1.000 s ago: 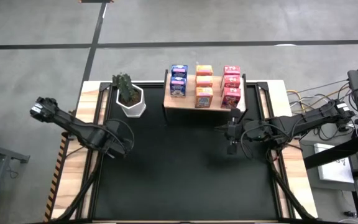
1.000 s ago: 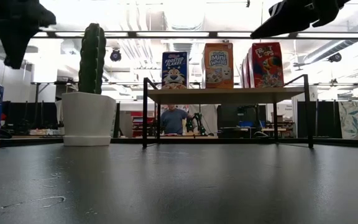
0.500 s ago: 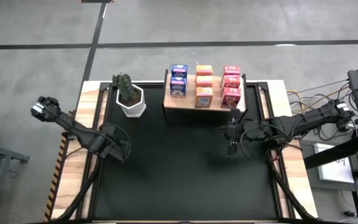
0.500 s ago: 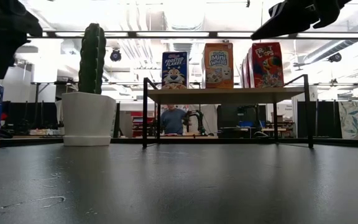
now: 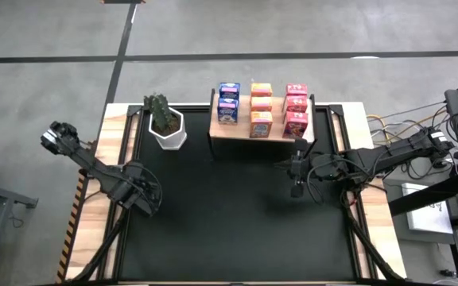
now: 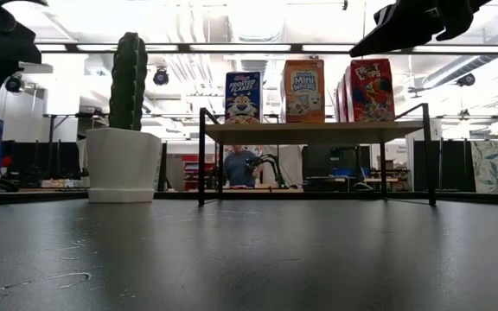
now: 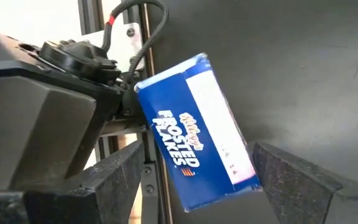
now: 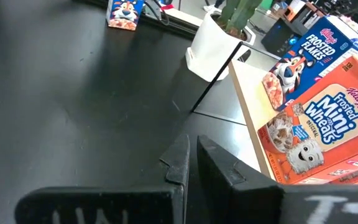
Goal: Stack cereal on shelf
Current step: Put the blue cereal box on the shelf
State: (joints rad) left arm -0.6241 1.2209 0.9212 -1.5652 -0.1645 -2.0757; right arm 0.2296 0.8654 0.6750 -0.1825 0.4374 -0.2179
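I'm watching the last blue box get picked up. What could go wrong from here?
The blue cereal box lies skewed between the open left pincer, so closing may twist it or push it away. It also sits at the mat's edge beside the frame, where a finger may snag.

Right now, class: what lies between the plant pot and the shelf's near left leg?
Nothing: in the low view, only bare black mat separates the white pot from the shelf leg. The high view agrees.
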